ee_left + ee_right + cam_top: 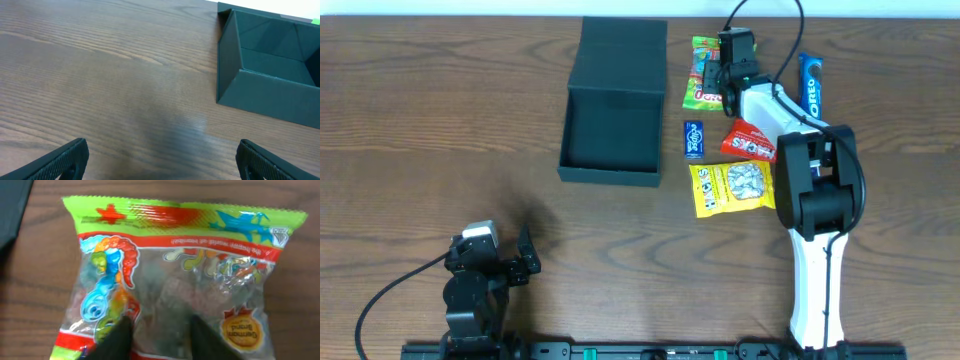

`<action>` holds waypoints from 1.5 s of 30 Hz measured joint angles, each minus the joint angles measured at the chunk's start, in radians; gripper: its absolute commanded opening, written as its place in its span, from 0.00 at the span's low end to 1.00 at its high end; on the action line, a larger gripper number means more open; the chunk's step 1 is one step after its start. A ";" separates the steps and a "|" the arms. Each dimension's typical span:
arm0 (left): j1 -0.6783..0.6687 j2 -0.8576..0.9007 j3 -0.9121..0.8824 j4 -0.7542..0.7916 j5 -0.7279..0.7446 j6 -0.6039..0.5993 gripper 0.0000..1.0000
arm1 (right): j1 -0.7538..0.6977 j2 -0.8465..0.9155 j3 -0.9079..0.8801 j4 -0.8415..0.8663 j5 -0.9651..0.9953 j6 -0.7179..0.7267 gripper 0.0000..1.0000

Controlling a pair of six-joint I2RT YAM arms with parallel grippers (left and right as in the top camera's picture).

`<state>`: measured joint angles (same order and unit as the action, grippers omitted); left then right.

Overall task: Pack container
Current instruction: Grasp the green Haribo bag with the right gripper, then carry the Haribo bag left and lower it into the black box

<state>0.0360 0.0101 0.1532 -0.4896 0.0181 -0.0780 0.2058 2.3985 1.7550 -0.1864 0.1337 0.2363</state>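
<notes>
The right gripper [161, 325] fills the bottom of its wrist view. Its two dark fingers are drawn to a narrow gap, tips down on a clear-fronted gummy packet [170, 265] with a green top edge. Whether they pinch the film cannot be told.

The container [608, 176] sits open on the far middle of the wooden table [420, 120], its lid flap swung back on the far side and its dark floor showing. The gummy packet lies just beside its right side, and a small blue packet [693, 139] lies near the right wall. Further right are a red packet [750, 142], a yellow packet [732, 187] nearer the robot, and a blue Oreo packet [810, 85] at the far right.

The left gripper [527, 252] hovers well apart from the box at the front left, fingers spread wide and holding nothing.
</notes>
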 measured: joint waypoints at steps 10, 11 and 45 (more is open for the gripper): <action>0.000 0.000 0.000 0.000 0.000 0.000 0.95 | 0.002 -0.002 0.060 -0.151 0.009 0.000 0.01; 0.000 0.000 0.000 0.000 0.000 0.000 0.95 | 0.002 -0.004 0.069 -0.179 0.010 0.000 0.01; 0.000 0.000 0.000 0.000 0.000 0.000 0.95 | 0.563 -0.210 0.212 -0.479 0.083 0.584 0.01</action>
<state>0.0360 0.0101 0.1532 -0.4896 0.0181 -0.0780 0.7689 2.1883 1.9667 -0.6651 0.2165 0.8207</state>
